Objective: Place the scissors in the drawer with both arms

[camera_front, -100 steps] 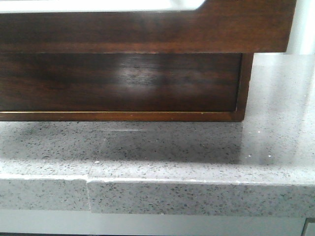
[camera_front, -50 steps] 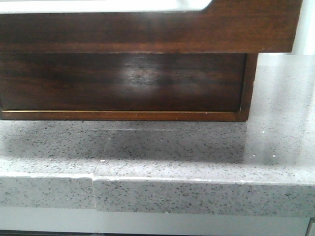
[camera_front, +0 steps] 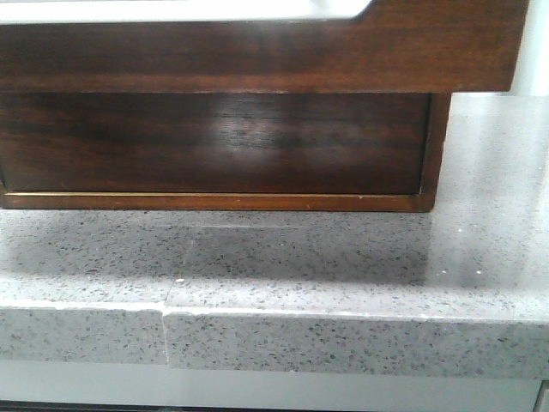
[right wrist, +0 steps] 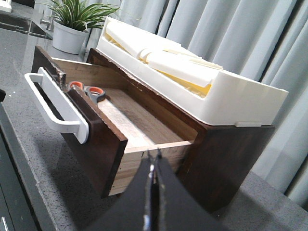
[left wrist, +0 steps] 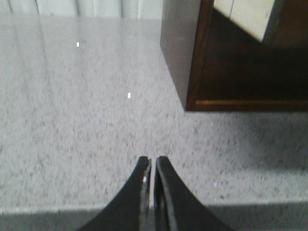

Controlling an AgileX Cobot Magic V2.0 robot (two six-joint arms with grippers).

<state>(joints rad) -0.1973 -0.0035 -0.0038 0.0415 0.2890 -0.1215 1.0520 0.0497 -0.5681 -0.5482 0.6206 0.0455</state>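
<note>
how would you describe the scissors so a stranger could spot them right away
Find the dark wooden case under the white tray; its drawer is pulled open. The scissors lie inside, just behind the drawer front. Their orange-lined grey handles are the only bright colour there.

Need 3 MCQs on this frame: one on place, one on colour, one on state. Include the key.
1. Where are the scissors?
A. on the counter
B. inside the open drawer
C. in the right gripper

2. What colour is the handle on the drawer front?
A. white
B. black
C. orange

3. How does the left gripper stand?
A. wide open
B. shut on the scissors
C. shut, holding nothing

Key: B, the orange-lined loops lie in the drawer behind its front in the right wrist view. A, a white bar sits across the dark front. C, its fingers meet over the bare grey counter with nothing between them.
</note>
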